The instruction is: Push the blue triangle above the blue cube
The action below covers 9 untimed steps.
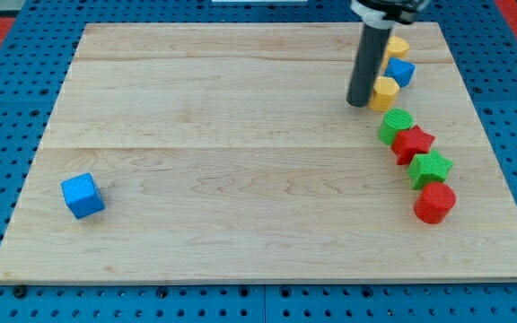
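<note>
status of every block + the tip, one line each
my tip: on the board, touching the lower yellow block's left
blue cube: alone, view's lower left
blue triangle: between two yellow blocks
upper yellow block: partly hidden by rod
lower yellow block: beside tip
green blocks, red star, red cylinder: chained together

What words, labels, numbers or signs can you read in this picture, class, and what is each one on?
None: no text, number or sign can be read anywhere.
The board, the blue cube, the blue triangle and the other blocks are plain.
My tip and its rod carry no marking.
</note>
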Each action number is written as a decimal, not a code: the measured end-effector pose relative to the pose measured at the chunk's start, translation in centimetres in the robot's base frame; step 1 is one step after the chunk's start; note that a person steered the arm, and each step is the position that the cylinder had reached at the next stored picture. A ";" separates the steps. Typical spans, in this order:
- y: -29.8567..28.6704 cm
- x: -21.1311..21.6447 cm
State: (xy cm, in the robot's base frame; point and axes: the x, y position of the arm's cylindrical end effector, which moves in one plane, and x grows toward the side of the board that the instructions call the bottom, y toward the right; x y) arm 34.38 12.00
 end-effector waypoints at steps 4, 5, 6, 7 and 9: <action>21.7 -13.4; 21.4 -8.4; 14.5 -5.9; 9.8 -5.2; 6.6 -2.5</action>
State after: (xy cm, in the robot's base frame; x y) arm 31.84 18.58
